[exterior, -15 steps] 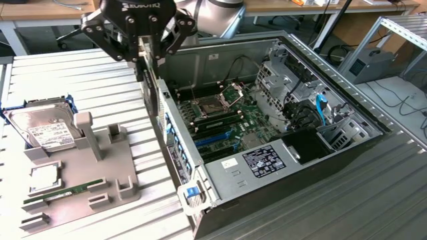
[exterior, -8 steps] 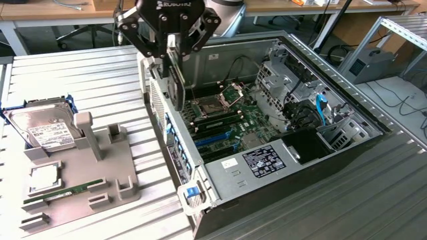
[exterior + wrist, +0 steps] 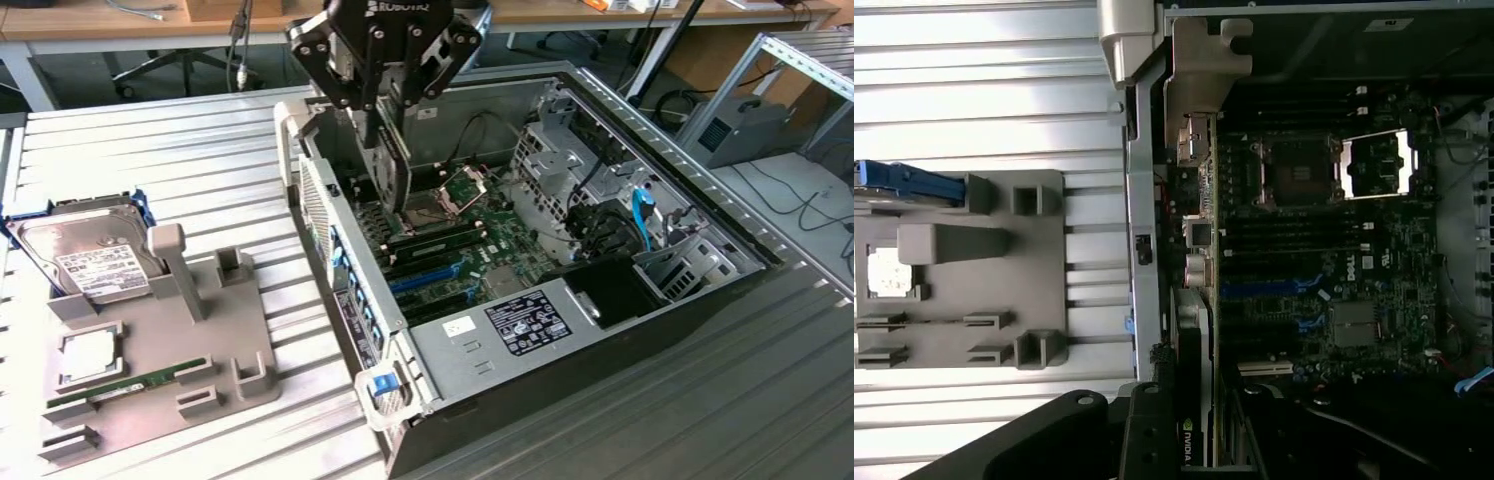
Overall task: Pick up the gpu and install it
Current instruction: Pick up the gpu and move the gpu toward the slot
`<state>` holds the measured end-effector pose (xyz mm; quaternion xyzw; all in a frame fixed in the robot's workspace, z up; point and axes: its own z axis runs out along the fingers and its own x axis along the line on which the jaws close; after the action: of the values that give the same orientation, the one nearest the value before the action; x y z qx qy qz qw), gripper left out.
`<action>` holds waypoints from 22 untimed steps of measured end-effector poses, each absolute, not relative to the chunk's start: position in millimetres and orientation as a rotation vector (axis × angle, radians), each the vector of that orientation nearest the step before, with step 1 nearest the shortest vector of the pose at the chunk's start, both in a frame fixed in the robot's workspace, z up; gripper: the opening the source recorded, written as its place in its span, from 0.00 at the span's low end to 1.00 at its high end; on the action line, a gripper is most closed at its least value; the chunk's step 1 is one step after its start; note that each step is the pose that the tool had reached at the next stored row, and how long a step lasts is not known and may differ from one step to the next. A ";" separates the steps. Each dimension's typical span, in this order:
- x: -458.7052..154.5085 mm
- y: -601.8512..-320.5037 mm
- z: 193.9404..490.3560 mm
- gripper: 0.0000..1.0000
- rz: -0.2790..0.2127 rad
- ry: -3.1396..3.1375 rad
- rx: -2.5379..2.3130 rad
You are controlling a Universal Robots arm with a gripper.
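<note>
The gripper (image 3: 387, 100) was clamped on the gpu (image 3: 392, 170), which hung upright just beneath its fingers. The card hung above the open computer case (image 3: 534, 430), well clear of the motherboard (image 3: 501, 235).

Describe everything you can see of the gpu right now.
The gpu is a flat, dark card seen nearly edge-on, hanging upright with its long side roughly level. The gripper has its jaws closed on its upper part. It is held over the open computer case, its lower edge well above the motherboard near the case's back wall. The wrist view shows a small green logo on its dark cover. Fan and bracket cannot be made out.
</note>
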<state>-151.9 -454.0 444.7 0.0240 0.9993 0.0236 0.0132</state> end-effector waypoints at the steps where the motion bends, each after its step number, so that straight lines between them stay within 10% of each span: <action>1: -147.8 -454.0 444.7 0.27 0.074 3.113 0.075; 22: -78.4 -453.5 444.7 0.27 0.074 3.113 0.075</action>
<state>-78.4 -453.5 444.7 0.0240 0.9993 0.0236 0.0132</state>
